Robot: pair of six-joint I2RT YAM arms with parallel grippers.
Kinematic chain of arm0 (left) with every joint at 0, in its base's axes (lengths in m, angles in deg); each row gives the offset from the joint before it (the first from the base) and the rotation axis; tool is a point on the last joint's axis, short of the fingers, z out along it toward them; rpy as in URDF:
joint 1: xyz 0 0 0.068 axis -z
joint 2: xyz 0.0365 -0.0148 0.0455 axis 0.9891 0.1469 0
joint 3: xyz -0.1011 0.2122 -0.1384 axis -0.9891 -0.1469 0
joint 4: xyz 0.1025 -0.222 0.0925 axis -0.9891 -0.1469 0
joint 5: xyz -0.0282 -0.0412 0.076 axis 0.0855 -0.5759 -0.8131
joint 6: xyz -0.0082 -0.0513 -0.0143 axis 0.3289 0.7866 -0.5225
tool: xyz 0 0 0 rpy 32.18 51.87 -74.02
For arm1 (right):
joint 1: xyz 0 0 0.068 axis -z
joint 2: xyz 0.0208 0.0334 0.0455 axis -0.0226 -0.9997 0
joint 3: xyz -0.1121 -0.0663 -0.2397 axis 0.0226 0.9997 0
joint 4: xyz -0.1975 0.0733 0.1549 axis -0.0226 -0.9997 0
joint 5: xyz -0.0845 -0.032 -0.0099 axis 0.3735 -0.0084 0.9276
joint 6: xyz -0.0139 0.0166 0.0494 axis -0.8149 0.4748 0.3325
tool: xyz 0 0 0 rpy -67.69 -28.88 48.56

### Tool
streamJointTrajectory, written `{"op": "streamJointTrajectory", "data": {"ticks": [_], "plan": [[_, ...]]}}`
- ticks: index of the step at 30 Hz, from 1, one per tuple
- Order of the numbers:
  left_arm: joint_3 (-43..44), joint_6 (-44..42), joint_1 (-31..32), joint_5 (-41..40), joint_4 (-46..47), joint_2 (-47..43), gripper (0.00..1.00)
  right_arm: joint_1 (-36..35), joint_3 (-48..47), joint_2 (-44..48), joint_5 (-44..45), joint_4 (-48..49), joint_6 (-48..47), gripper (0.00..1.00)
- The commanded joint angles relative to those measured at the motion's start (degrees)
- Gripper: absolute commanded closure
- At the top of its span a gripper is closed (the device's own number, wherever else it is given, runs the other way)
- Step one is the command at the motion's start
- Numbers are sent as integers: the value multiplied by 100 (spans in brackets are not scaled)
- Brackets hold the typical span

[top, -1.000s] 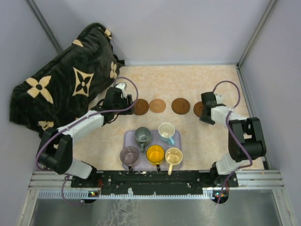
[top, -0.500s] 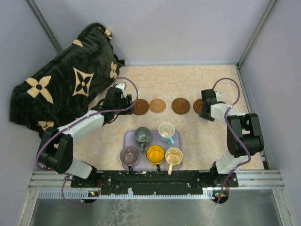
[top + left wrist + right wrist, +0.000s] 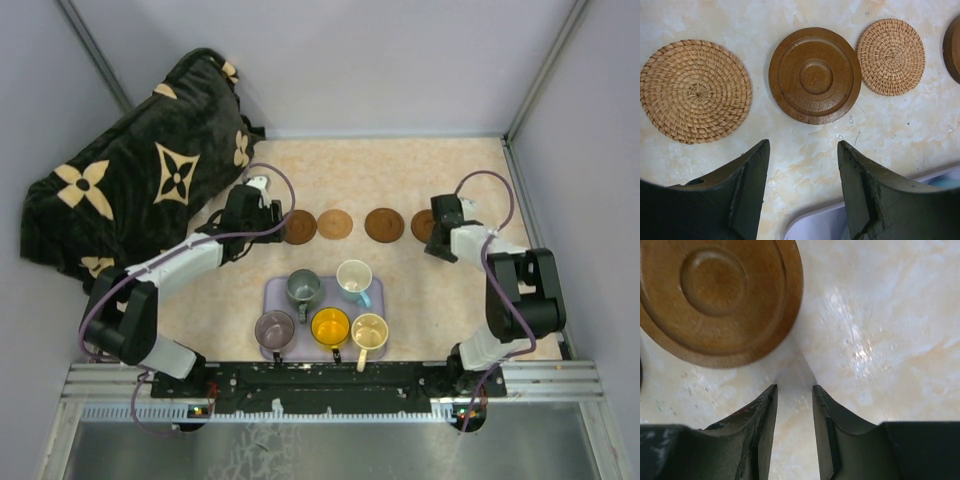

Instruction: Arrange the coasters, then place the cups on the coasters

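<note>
1. table (image 3: 400, 180): pale marbled top that bears everything below.
2. blanket (image 3: 140, 170): black plush with tan flowers, heaped at the far left corner. It lies well apart from the tray and seems to have no part in the task.
3. tray (image 3: 327, 288): lavender, at the near edge between the arm bases. It holds all five cups and no coaster. It probably serves as the staging spot, within reach of either arm.
4. left gripper (image 3: 803, 145): hovers over the left end of the coaster row. The fingers stand about half open and hold nothing, which leaves it free to nudge or pick a disc.
5. right gripper (image 3: 793, 388): low over the table at the right end of the row. The fingers are nearly together, with a narrow empty gap. That set suits pushing a disc rather than pinching it.
6. cups: green cup (image 3: 303, 288) and blue cup (image 3: 354, 279) in the back row. The purple cup (image 3: 274, 329), yellow cup (image 3: 330, 326) and cream cup (image 3: 369, 331) are in front. All stand upright and none is on a coaster yet.
7. coasters: one line beyond the tray, gapped except where the left wood coaster and small woven coaster touch.
   - From the left: large woven coaster (image 3: 695, 90), left wood coaster (image 3: 815, 75), small woven coaster (image 3: 891, 56), mid wood coaster (image 3: 384, 224) and right wood coaster (image 3: 720, 295).
   - The right wood coaster lies just beside the right fingertips. Whether they touch cannot be told.
</note>
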Motion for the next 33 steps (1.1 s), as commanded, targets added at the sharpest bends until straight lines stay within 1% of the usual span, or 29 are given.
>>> {"op": "streamJointTrajectory", "data": {"ticks": [1,5,9,14,16,19,24,27,29,33], "plan": [[146,-35,18,294,381,207,37,34,407,564,-126,-667,103,65],[409,-45,25,358,455,605,37,-65,382,1198,-79,-1084,87,65],[660,-154,77,256,520,1009,37,-302,124,1783,200,-1554,87,65],[1173,-301,105,79,416,1619,43,-345,-167,2355,244,-1593,131,65],[1303,-366,105,53,412,1764,47,-344,-221,2441,221,-1538,158,66],[1419,-383,110,139,425,1891,55,-345,-237,2476,200,-1446,210,67],[1497,-401,119,210,414,2037,72,-345,-255,2394,157,-1404,240,68],[1571,-414,123,316,373,2131,80,-340,-258,2415,140,-1359,244,68],[1632,-422,138,362,348,2202,82,-345,-255,2441,151,-1337,235,68],[1761,-427,168,428,252,2348,82,-344,-255,2489,185,-1318,232,68]]}}
